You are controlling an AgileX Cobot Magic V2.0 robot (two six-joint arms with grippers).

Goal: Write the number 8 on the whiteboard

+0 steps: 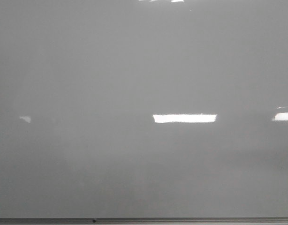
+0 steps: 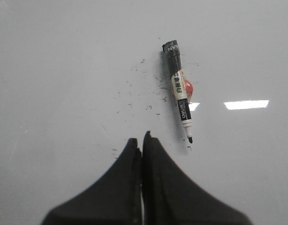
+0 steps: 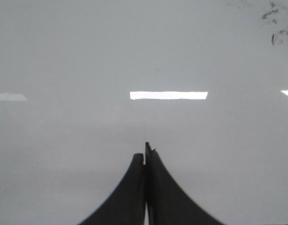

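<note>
Whiteboard (image 1: 144, 70) blank, no 8 drawn. Marker (image 2: 179, 91) lying uncapped, nib toward left claw (image 2: 141, 139), just beside, ungrasped. Left claw pressed together, empty; right claw (image 3: 145, 150) likewise. Needs spreading before pickup.

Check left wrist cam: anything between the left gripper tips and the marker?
Only bare whiteboard with small black ink specks. In the left wrist view the shut left gripper sits apart from the marker, nothing else in the gap.
</note>
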